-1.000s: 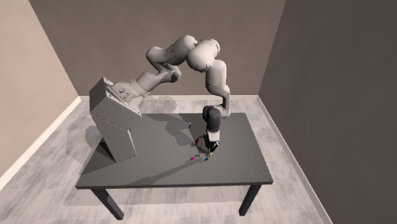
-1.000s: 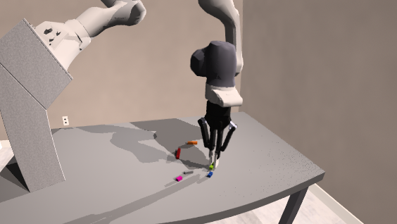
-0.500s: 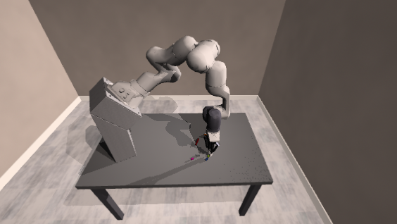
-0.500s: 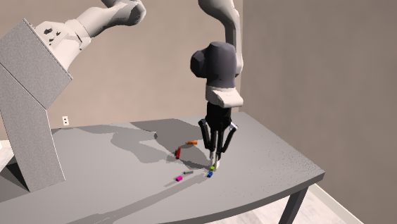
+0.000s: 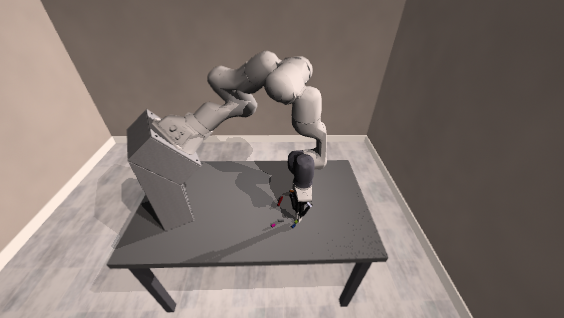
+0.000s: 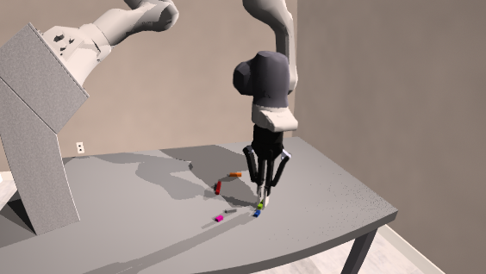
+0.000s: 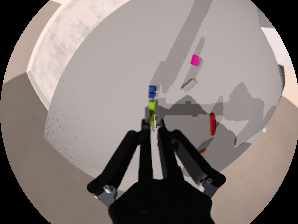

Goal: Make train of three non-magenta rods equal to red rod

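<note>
— Where's everything relative to the blue rod (image 6: 258,213)?

— Magenta rod (image 6: 219,218) and grey rod (image 6: 230,211) sit left of it on the bench (image 6: 327,202). My end effector (image 6: 263,202) pinches the lime rod (image 6: 260,206) just above it.

— Risk?

— Lowering crooked could nudge blue, I think, misaligning the ends.

pincer (image 5: 301,214) low over table (image 5: 340,235) | red rod (image 5: 280,201) (left of it)

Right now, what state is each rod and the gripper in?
gripper: jaws shut on the lime rod, low by the table.
lime rod: held, just behind the blue rod.
blue rod: lying flat.
grey rod: lying flat.
magenta rod: lying flat.
red rod: lying flat.
orange rod: lying flat.
</note>
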Motion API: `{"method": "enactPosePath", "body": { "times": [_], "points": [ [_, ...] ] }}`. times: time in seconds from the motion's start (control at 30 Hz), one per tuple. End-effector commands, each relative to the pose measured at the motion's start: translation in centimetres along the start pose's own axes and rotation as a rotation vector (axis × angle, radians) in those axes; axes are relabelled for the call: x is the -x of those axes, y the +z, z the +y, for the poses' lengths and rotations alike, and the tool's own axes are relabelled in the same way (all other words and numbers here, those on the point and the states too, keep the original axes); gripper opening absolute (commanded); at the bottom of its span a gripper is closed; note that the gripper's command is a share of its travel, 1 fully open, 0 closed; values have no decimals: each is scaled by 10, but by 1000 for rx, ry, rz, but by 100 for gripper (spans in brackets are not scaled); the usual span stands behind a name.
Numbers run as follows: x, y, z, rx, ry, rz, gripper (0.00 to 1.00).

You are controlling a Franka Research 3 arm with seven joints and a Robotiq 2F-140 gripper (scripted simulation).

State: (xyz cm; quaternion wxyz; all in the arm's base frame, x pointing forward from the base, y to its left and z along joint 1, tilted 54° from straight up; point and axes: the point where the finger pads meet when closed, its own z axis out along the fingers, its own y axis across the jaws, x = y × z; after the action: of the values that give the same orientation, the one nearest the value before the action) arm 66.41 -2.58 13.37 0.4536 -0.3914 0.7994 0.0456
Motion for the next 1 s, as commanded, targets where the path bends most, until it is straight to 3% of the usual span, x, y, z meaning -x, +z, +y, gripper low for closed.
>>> {"method": "enactPosePath", "body": {
  "times": [0.0,0.97],
  "points": [
    [0,1,-1,-2,-8,0,3],
    [0,12,-1,-2,-8,0,3]
  ]
}}
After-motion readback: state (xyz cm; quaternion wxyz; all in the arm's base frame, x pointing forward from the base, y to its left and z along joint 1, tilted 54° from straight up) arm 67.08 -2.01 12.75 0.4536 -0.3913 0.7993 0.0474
